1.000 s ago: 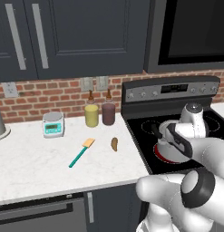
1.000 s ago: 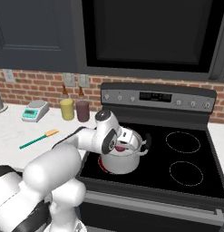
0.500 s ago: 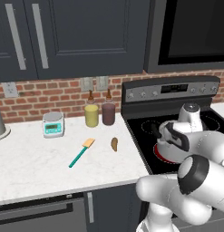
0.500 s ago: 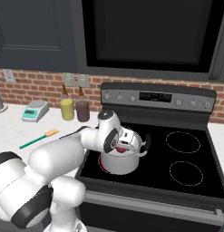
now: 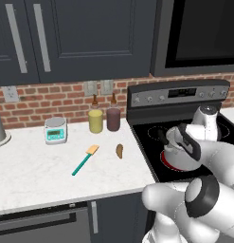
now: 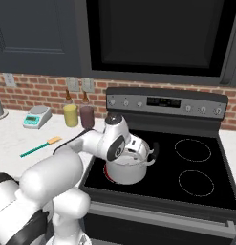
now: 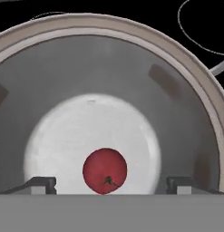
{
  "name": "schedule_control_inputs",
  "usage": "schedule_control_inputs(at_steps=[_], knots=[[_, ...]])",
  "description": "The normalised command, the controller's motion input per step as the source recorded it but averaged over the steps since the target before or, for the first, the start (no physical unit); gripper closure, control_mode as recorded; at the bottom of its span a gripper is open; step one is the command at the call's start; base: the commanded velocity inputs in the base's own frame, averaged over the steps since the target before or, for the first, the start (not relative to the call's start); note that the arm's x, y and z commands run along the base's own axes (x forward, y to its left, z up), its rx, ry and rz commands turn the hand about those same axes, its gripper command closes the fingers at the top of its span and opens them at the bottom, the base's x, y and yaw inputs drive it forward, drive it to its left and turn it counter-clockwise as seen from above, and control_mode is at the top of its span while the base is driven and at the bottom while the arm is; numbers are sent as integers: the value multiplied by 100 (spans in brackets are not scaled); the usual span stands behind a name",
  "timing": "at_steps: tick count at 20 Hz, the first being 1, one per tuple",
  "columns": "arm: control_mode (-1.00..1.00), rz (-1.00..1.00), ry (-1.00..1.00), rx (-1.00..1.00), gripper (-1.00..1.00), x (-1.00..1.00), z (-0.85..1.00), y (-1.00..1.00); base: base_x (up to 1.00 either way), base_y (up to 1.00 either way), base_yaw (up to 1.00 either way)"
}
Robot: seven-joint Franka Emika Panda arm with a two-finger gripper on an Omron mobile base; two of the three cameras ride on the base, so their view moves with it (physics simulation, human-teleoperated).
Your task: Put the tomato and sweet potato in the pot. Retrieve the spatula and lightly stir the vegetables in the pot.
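The two dark fingertips (image 7: 41, 185) are standing wide apart, gripping nothing; the small dark-red round tomato (image 7: 104, 171) is lying between them on the floor of the shiny steel stockpot (image 7: 186, 86) on the black stove (image 6: 196, 184).

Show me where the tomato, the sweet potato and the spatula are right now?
tomato (image 7: 104, 171): hand view, middle of its red skin, on the pot floor.
sweet potato (image 5: 119, 151): left base view, middle of the tuber, on the counter.
spatula (image 5: 82, 163): left base view, on its teal handle.
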Motion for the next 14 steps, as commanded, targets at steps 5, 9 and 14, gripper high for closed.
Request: schedule_control_inputs(at_steps=[5,9,14], knots=[[-100,0,0,7,-100,0,49,0,0,0,0],[-100,0,-4,4,-100,-11,59,2,0,0,0],[-100,0,-2,1,-100,-38,56,44,0,0,0]])
